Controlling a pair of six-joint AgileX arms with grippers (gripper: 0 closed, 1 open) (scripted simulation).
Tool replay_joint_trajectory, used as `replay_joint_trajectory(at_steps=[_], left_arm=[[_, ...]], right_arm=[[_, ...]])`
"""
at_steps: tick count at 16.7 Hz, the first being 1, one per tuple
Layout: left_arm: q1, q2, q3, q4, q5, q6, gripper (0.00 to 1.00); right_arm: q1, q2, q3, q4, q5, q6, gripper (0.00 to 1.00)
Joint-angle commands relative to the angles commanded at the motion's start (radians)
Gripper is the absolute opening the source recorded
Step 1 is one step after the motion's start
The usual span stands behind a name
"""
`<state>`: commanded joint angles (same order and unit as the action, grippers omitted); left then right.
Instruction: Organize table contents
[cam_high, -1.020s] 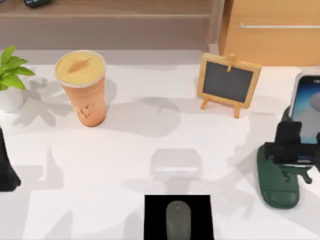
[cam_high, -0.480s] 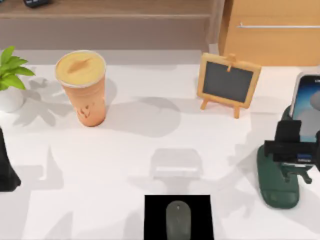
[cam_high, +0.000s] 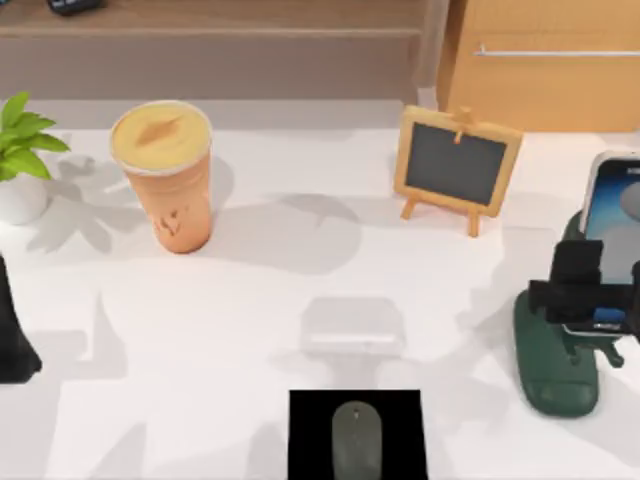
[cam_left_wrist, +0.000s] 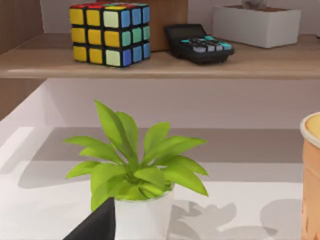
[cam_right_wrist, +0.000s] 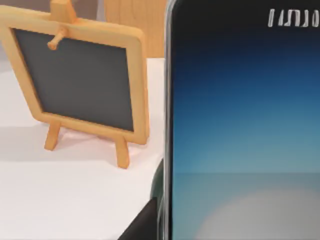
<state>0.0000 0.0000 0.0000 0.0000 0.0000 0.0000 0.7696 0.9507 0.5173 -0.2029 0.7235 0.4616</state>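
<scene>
Where white table (cam_high: 250, 310) lies matte, slim smartphone (cam_high: 612, 205).

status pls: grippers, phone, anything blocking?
Right gripper at the smartphone over the green stand, table's right edge. Left arm parked at left edge. Mouse and cup untouched. Chalkboard nearby, apart.

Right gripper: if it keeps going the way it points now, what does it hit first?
The green stand: the smartphone is already held in the right gripper, at the table's right edge in the top view. The chalkboard sits off to one side.
</scene>
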Motion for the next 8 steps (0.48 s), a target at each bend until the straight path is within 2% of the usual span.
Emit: replay_joint_trajectory(at_steps=[2,8], left_arm=[[0.000,0.000,0.000,0.000,0.000,0.000,1.00],[0.000,0.000,0.000,0.000,0.000,0.000,1.00]], right_arm=[[0.000,0.000,0.000,0.000,0.000,0.000,0.98],[0.000,0.000,0.000,0.000,0.000,0.000,1.00]])
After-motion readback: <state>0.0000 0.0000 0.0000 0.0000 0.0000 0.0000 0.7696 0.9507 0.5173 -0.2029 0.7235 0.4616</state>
